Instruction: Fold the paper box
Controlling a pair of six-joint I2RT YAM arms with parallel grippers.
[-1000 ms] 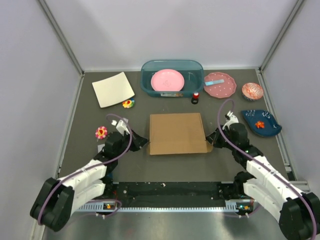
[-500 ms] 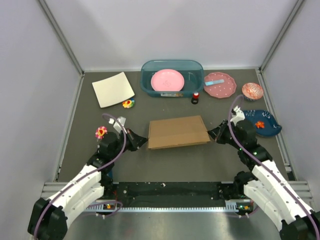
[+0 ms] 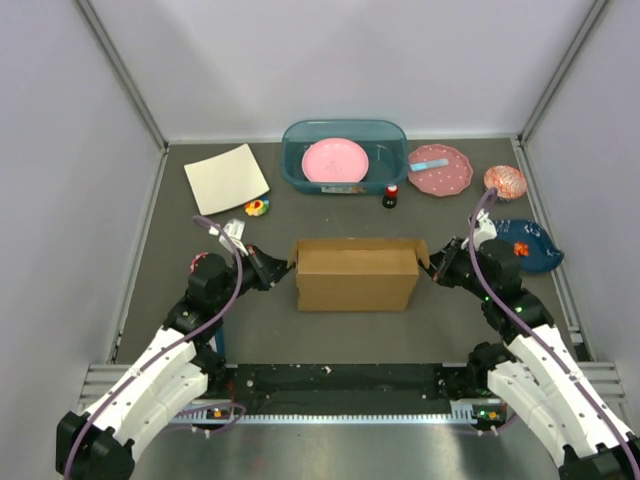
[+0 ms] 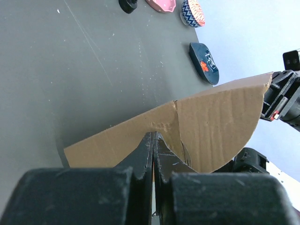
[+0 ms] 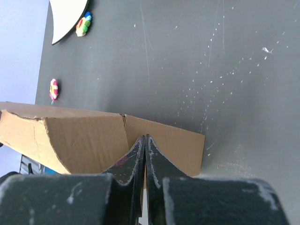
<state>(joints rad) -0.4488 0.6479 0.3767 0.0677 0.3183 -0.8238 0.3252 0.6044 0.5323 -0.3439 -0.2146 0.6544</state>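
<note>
1. The dark grey table (image 3: 350, 335) carries the two arms at its near edge. The left arm reaches forward and inward from the left, and the right arm mirrors it from the right.
2. The left gripper (image 3: 281, 270) has its fingers pressed together on the left end flap of the brown corrugated-cardboard paper box (image 3: 355, 275). In the left wrist view the fingertips of the left gripper (image 4: 153, 139) meet at the cardboard edge.
3. The right gripper (image 3: 433, 268) is clamped on the right end flap in the same way. In the right wrist view the right gripper (image 5: 145, 140) closes on the flap beside a fold line of the paper box (image 5: 79, 136).
4. The paper box sits mid-table between the two grippers. One large panel is raised and faces the near side. Its lower edge appears to rest on the table, though no view shows this clearly.
5. Beyond the box on the left lie a small multicoloured flower toy (image 3: 257, 208) and a cream-white square sheet (image 3: 227, 178).
6. At the far centre stands a teal plastic bin (image 3: 296, 172) holding a round pink plate (image 3: 336, 160). A small red-and-black bottle (image 3: 390, 195) stands just in front of the bin.
7. At the far right are a pink dotted plate (image 3: 440, 174), a patterned bowl (image 3: 505, 182) and a dark blue dish (image 3: 530, 248). The right arm partly covers the dish.
</note>
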